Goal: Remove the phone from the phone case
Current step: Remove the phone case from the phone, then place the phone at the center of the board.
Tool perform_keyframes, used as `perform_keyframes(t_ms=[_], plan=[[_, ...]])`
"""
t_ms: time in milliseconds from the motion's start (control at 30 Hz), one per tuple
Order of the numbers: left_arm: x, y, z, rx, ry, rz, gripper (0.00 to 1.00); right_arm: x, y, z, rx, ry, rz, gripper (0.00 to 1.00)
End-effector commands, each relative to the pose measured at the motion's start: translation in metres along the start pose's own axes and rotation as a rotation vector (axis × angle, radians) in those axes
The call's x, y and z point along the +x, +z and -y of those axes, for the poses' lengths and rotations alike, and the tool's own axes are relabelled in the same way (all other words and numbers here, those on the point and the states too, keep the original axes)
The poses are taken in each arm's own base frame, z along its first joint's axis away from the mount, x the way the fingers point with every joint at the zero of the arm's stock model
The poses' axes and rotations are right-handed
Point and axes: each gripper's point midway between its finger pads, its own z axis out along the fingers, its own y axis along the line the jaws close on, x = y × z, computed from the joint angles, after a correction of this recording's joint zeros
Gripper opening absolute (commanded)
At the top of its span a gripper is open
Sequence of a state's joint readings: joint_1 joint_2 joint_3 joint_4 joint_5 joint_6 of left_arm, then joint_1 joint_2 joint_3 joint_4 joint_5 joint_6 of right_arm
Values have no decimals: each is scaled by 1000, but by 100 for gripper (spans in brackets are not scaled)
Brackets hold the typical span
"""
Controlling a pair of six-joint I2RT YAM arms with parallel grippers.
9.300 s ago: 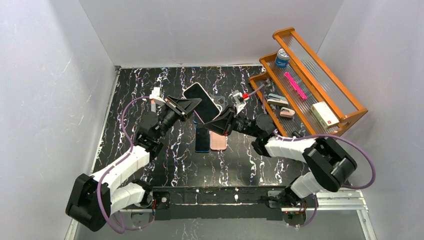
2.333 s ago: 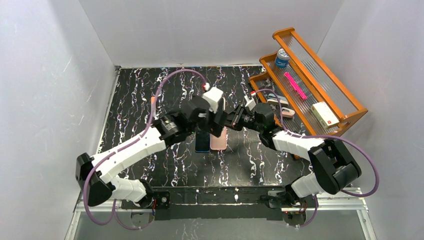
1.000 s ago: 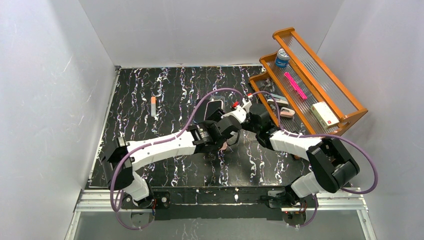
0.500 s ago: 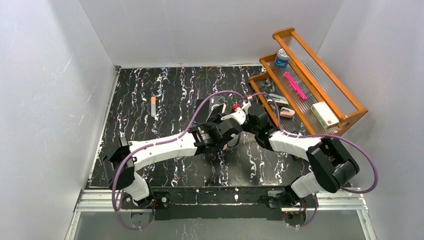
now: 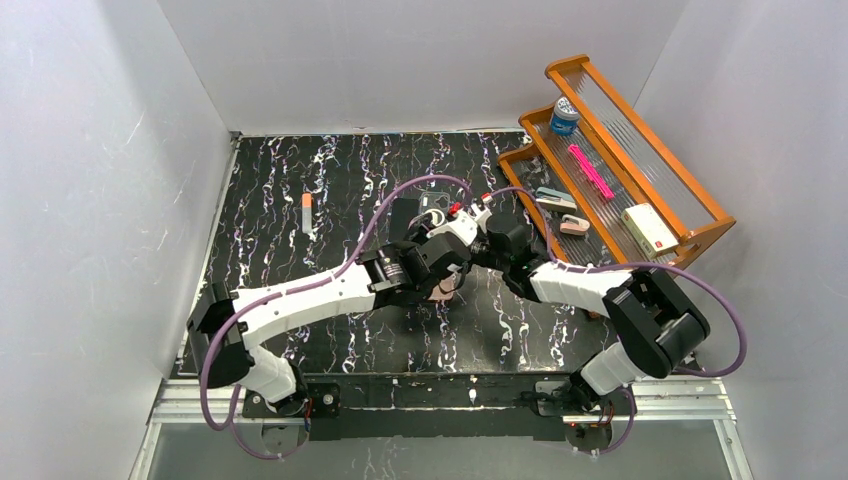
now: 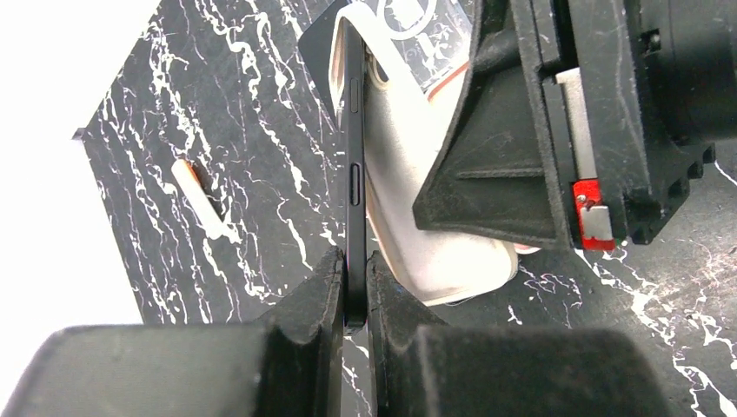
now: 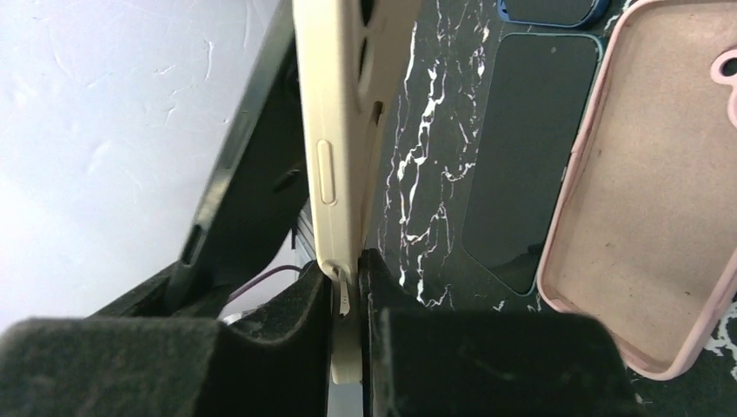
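My left gripper [image 6: 352,300] is shut on the near edge of a black phone [image 6: 352,174], which I see edge-on. My right gripper [image 7: 348,291] is shut on the end of a cream phone case [image 7: 335,148]. In the left wrist view the case [image 6: 417,217] stands right of the phone. They are spread apart at the near end and close together at the far end. In the top view both grippers meet above the table's middle. There the left gripper [image 5: 418,240] holds the phone [image 5: 405,213] and the right gripper [image 5: 447,215] holds the case [image 5: 432,203].
An empty pink case [image 7: 643,200], a second black phone [image 7: 521,156] and a blue case [image 7: 547,9] lie on the marbled table below. An orange-tipped white marker [image 5: 306,203] lies at the left. A wooden rack [image 5: 640,170] with small items stands at the right.
Over the last second both grippers, with phone and case, shifted slightly left. Earlier the left arm swung across to meet the right gripper at the table's middle.
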State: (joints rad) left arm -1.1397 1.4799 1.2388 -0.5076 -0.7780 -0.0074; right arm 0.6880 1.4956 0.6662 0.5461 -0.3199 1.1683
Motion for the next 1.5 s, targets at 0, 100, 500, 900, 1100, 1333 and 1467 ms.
perform_keyframes(t_ms=[0,100,500,900,1100,1333,1467], plan=[[-39,-33,-28,-9,-156,128,0,-24,10,-2,12,-60,90,1],[-35,-41,-24,53,-178,118,0,-37,10,3,45,-74,121,1],[16,-52,-69,-145,-111,32,0,-81,-14,24,111,-119,197,1],[80,11,-67,-223,63,-163,0,-103,-66,54,160,-157,252,1],[99,38,-57,-214,127,-229,0,-100,-69,59,126,-146,222,1],[125,63,-40,-192,194,-285,6,-96,-74,62,99,-148,198,1],[133,75,-34,-189,204,-323,10,-93,-74,65,91,-153,177,1]])
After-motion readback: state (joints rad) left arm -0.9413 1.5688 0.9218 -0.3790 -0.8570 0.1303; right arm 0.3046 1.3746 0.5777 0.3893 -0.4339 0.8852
